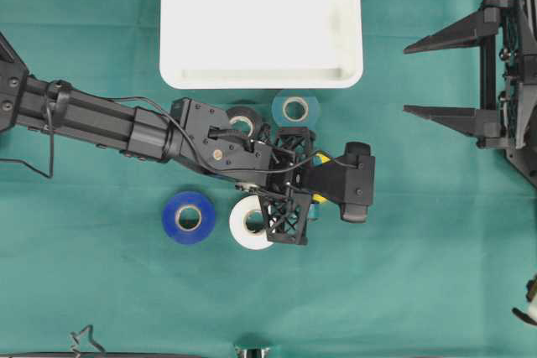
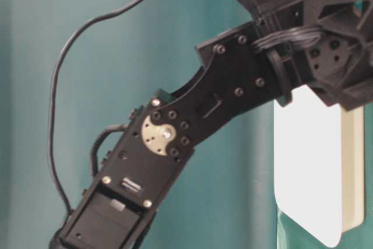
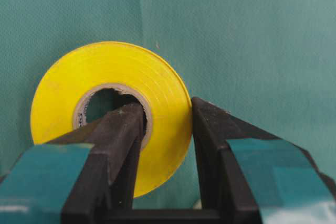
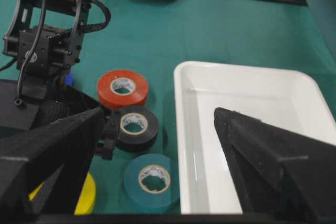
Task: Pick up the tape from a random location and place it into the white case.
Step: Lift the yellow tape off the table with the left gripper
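My left gripper is shut on the yellow tape. One finger sits inside its core and the other presses its outer rim. From overhead only slivers of the yellow tape show under the left gripper, just in front of the white case. The white case also shows in the right wrist view and at table level, and holds nothing. My right gripper is open and empty at the right, off the cloth's middle.
Other rolls lie around the left gripper: teal and black by the case's near rim, white and blue nearer the front. A red roll shows beyond the black one.
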Controlling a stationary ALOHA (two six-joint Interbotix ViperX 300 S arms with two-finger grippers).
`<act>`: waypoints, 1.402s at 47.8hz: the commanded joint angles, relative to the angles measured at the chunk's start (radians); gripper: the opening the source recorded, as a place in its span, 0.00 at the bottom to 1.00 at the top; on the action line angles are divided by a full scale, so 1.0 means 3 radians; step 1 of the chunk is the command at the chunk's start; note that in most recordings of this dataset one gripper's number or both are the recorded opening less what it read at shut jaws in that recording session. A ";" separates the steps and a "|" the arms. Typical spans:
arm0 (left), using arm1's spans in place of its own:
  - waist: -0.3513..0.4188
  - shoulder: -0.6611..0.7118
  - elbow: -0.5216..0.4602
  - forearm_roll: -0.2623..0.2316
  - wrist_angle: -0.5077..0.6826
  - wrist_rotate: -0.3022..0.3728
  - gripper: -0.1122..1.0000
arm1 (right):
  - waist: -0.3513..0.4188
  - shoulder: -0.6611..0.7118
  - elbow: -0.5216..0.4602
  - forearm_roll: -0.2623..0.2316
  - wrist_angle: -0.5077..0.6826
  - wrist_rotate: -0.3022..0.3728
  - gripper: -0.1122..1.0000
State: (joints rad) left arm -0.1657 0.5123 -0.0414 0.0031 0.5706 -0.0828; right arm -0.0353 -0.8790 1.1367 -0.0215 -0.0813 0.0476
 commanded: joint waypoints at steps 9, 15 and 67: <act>0.0010 -0.0496 -0.0061 0.0010 0.0194 0.0005 0.31 | -0.0010 0.0010 -0.0118 -0.0010 0.0010 0.0000 0.92; 0.0010 -0.0685 -0.0077 0.0010 0.0307 0.0010 0.31 | -0.0010 0.0010 -0.0133 -0.0010 0.0036 0.0000 0.92; 0.0015 -0.1232 -0.0573 0.0046 0.1243 0.0046 0.31 | -0.0010 0.0000 -0.0179 -0.0010 0.0143 0.0000 0.92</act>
State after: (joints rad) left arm -0.1641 0.1871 -0.1887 0.0138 0.9465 -0.0721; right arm -0.0368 -0.8820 1.1106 -0.0230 -0.0353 0.0476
